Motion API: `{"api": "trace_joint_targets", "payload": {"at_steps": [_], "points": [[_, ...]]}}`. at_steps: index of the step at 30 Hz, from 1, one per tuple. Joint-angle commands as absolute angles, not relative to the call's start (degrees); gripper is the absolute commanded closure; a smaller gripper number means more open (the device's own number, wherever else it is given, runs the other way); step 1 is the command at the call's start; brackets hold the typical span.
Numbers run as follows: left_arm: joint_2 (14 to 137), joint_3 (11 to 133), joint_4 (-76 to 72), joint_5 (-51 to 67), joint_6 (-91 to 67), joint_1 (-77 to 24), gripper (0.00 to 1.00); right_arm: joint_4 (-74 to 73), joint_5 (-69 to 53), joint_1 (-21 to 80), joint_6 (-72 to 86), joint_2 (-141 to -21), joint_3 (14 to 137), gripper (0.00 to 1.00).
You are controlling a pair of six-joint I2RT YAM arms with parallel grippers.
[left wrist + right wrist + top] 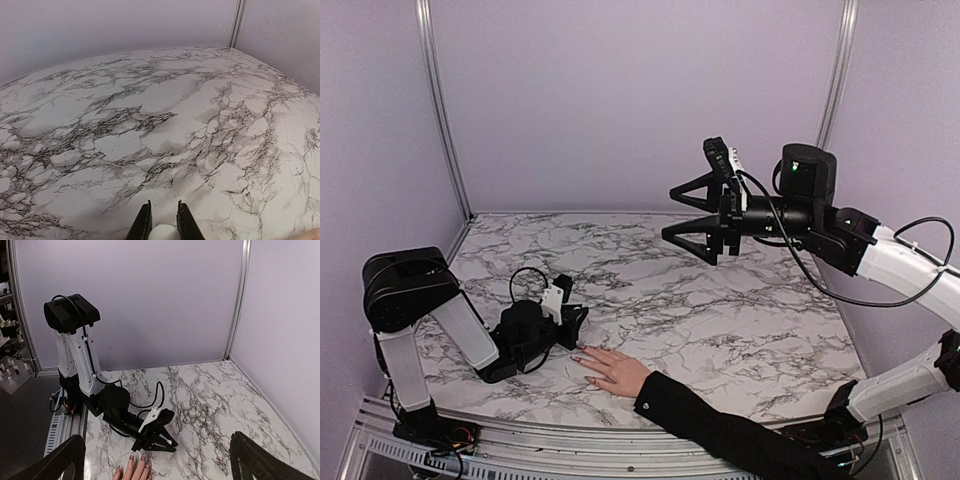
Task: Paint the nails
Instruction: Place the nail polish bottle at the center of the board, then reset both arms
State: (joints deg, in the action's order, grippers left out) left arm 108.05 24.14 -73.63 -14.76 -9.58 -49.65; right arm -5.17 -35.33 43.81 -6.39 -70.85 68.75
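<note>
Just beside left claw (pixel 580 318), nails (pixel 583 358).

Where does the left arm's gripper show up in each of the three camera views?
Top external: the left gripper sits at lower left, low over the marble tabletop, just beyond the person's hand.
Left wrist: only its two dark fingers show, poking up at bottom centre.
Right wrist: it is at lower centre, just above the hand.
Shared landmark: the marble tabletop, seen in all three views.
</note>
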Motion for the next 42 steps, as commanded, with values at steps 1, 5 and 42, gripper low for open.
{"api": "trace_joint_targets", "payload": {"at_steps": [1, 5, 42], "points": [[109.64, 23.43, -78.56, -13.94, -8.42, -49.47, 0.91, -6.28, -34.31, 43.37, -7.46, -70.1, 69.26, 0.01], [109.41, 22.84, -78.57, -13.43, -7.82, -49.41, 0.74, -6.25, -34.28, 43.33, -7.65, -70.14, 69.18, 0.02], [80.48, 68.89, 8.0, -2.04, -19.97, -36.49, 0.01, -13.49, -22.89, 30.03, 11.68, -75.15, 76.16, 0.01]]}}
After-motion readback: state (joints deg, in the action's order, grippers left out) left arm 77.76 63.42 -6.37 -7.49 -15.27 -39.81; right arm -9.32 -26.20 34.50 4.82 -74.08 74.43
